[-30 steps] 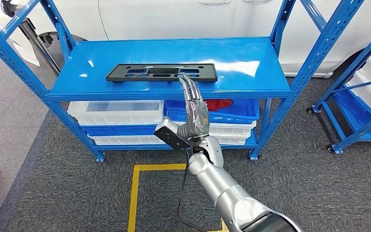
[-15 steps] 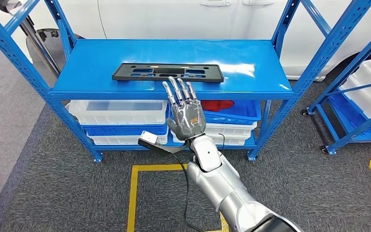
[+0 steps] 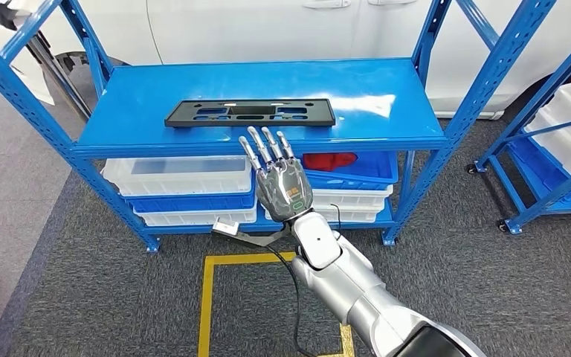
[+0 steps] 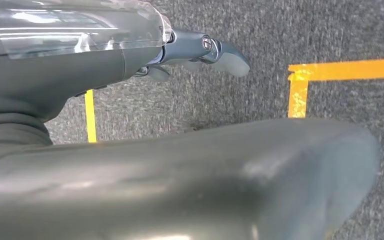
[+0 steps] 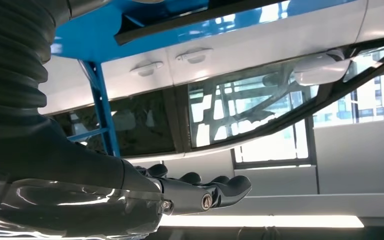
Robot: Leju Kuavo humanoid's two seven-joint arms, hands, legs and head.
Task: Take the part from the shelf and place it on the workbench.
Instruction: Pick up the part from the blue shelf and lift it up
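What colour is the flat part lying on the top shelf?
Black. The part shows best in the head view, on the blue shelf.

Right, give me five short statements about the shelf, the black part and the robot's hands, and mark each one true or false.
1. The black part lies flat on the top shelf. True.
2. The right hand grips the part. False: its fingers are spread and it holds nothing, its fingertips over the shelf's front edge in the head view.
3. White and blue bins sit on the level under the top shelf. True.
4. The red item lies on the top shelf beside the part. False: it sits in a blue bin on the lower level.
5. The left hand holds a tool. False: the left wrist view shows it over grey carpet with nothing in it.
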